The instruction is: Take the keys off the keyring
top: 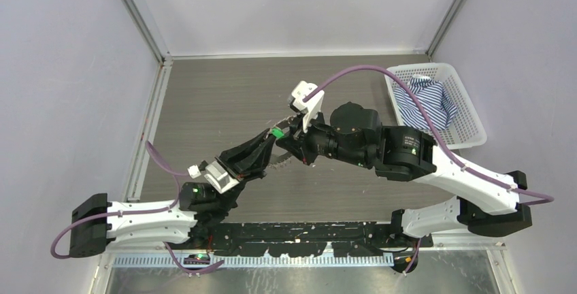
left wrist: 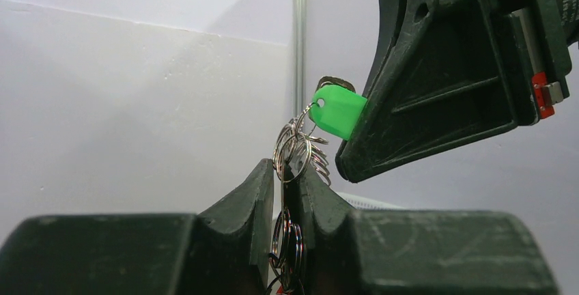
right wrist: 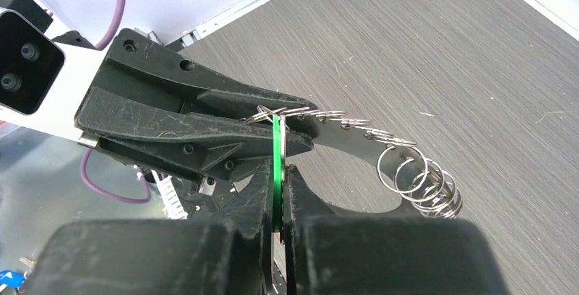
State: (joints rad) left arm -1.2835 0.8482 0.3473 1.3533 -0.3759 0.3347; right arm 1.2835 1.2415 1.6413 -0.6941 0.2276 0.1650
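the left gripper (left wrist: 290, 175) has its two dark fingers pressed almost together on the keyring (left wrist: 292, 148). the keyring is a bunch of thin silvery wire loops that pokes out just above the fingertips and also shows down in the narrow slot between them. just above those tips and a little to one side, the green key head (left wrist: 338, 110) hangs from the loops by its small hole. the right gripper (right wrist: 278, 172) is clamped on that green head, which from its own wrist shows edge-on as a thin green strip squeezed between the fingers. the left gripper's tips reach the same strip just ahead of the right gripper's fingertips, so the two grippers sit tip to tip. a string of small silvery rings (right wrist: 416, 179) trails away from the left gripper's tips and curls into a cluster off to the side, with the grey woodgrain table (right wrist: 478, 49) behind it. no key blades can be made out among them. well apart from both grippers, out on the right gripper's side, a white basket (top: 469, 120) holds a striped cloth (top: 425, 100).
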